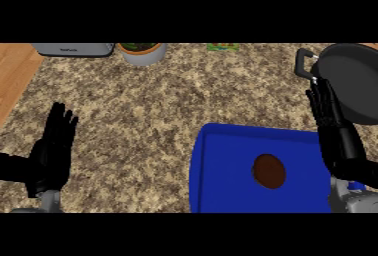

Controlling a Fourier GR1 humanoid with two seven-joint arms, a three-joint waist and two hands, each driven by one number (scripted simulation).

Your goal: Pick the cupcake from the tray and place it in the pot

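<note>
A brown cupcake (269,171) sits near the middle of the blue tray (221,175) at the lower right. The dark pot (353,80) with a black handle stands at the far right, beyond the tray. My right hand (341,145) is open with straight fingers, over the tray's right edge and just below the pot, to the right of the cupcake and apart from it. At the lower left my left hand (52,147) rests open with fingers up, far from the tray.
At the back left stand a grey toaster (72,49) and a white pot with a plant (142,52). A green item (222,48) lies at the back centre. A wooden strip (15,70) borders the speckled counter (148,110) on the left.
</note>
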